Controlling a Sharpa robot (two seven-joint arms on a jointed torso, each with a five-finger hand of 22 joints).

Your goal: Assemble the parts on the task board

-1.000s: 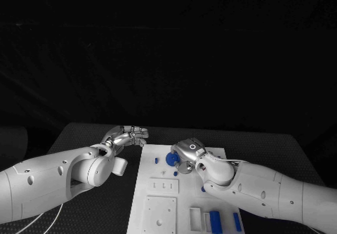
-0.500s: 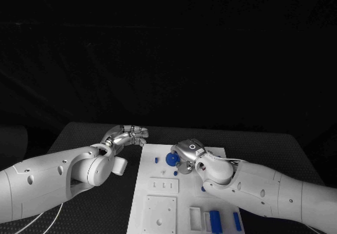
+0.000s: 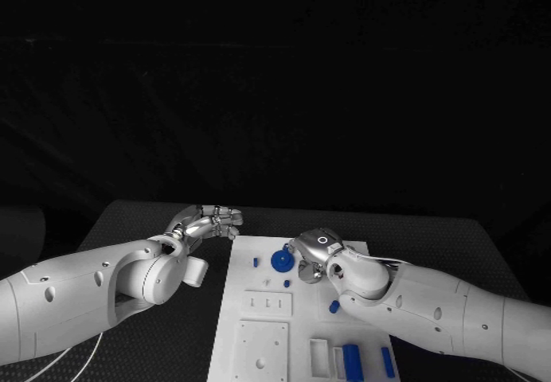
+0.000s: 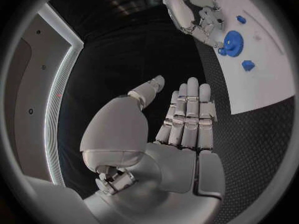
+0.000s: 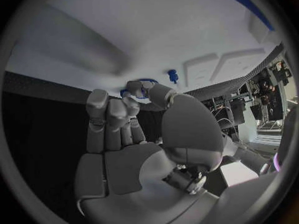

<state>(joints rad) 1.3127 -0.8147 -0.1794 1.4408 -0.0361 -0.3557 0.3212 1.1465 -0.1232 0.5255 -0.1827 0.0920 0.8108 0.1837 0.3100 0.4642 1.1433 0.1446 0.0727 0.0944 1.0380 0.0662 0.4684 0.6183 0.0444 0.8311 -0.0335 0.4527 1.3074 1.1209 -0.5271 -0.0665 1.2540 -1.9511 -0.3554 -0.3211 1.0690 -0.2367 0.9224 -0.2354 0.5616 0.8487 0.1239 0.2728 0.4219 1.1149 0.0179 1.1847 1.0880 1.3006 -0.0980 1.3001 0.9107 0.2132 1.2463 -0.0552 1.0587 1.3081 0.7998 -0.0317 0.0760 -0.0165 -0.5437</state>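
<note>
Gear (image 3: 279,259) on far end of task board (image 3: 262,328), right hand (image 3: 312,253) at its rim.
Right fingers (image 5: 132,97) curled at the blue gear's rim w/ thumb alongside; firm grip or not, couldn't tell. Best kept level, pressed straight down. Left hand (image 3: 209,222) hovered released over worktop (image 3: 138,219), beside board, fingers straight.

Bench (image 3: 138,219): black, with a fine textured surface.
Backdrop (image 3: 275,103): dark, plain, beyond the bench's far edge.
Light strip (image 4: 55,112): a long pale band in a grey wall panel (image 4: 28,109), beside the bench.
</note>
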